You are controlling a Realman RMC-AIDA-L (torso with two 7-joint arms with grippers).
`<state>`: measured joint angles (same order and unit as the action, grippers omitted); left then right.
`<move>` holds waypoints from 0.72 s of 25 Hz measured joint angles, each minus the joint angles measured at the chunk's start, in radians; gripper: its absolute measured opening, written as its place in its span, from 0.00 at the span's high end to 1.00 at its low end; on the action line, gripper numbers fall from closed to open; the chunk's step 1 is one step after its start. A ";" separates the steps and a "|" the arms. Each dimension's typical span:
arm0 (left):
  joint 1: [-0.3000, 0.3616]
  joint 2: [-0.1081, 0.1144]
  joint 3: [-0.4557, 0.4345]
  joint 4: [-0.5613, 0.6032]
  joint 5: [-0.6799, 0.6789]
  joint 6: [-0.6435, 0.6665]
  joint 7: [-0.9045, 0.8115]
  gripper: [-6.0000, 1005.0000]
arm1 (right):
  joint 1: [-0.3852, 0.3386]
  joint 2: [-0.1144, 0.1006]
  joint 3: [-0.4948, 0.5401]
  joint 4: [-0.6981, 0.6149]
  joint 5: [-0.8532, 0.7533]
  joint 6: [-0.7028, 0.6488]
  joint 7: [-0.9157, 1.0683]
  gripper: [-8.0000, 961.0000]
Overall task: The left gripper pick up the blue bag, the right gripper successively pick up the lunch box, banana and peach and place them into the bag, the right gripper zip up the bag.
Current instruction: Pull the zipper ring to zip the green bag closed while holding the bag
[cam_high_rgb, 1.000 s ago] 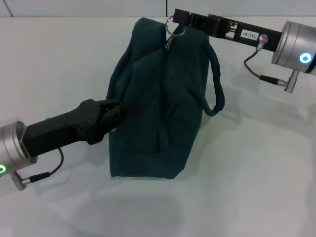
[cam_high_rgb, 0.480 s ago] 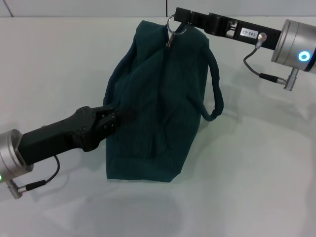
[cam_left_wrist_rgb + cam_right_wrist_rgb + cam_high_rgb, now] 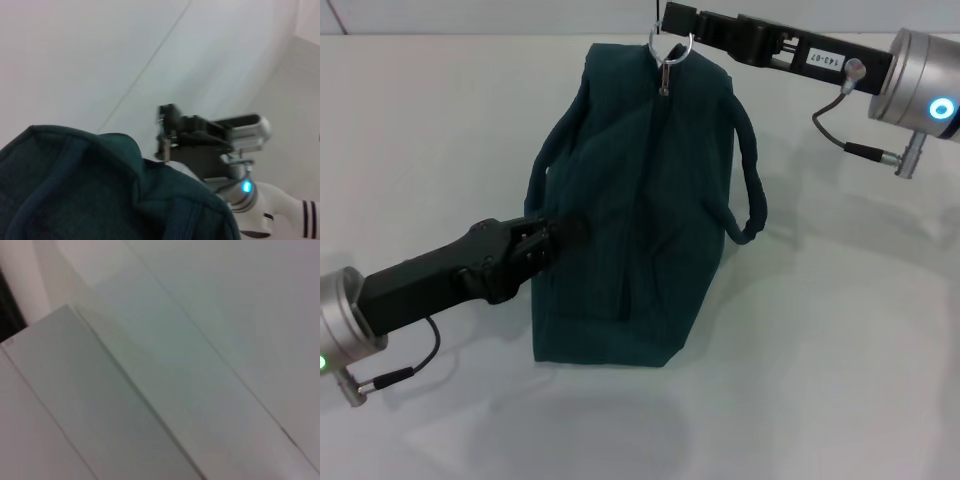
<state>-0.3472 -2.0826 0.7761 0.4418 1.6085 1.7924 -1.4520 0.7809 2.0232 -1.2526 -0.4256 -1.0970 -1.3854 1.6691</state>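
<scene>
At the centre of the head view, on the white worktop (image 3: 860, 330), the blue bag (image 3: 640, 210) stands upright with its top zipped. One padded handle (image 3: 752, 175) hangs at its right side. From the lower left of the frame the left hand (image 3: 555, 235) reaches in, its fingers pressed together on the bag's left side fabric. At the upper middle of the frame the right hand (image 3: 672, 20) pinches the ring zip pull (image 3: 672, 52) at the top far end of the bag.
</scene>
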 joint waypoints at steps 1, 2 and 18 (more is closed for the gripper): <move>-0.002 0.000 -0.001 -0.006 -0.002 -0.007 0.000 0.94 | 0.000 0.000 0.000 -0.001 0.001 -0.008 0.000 0.96; -0.004 0.000 -0.002 -0.009 -0.002 -0.011 -0.001 0.94 | 0.001 0.001 0.001 -0.002 0.002 -0.015 0.001 0.96; -0.005 0.001 -0.003 -0.030 0.027 0.030 0.022 0.94 | -0.012 -0.001 -0.003 0.011 0.009 0.041 -0.015 0.96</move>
<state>-0.3522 -2.0817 0.7732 0.4122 1.6355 1.8226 -1.4305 0.7693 2.0220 -1.2555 -0.4148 -1.0878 -1.3440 1.6537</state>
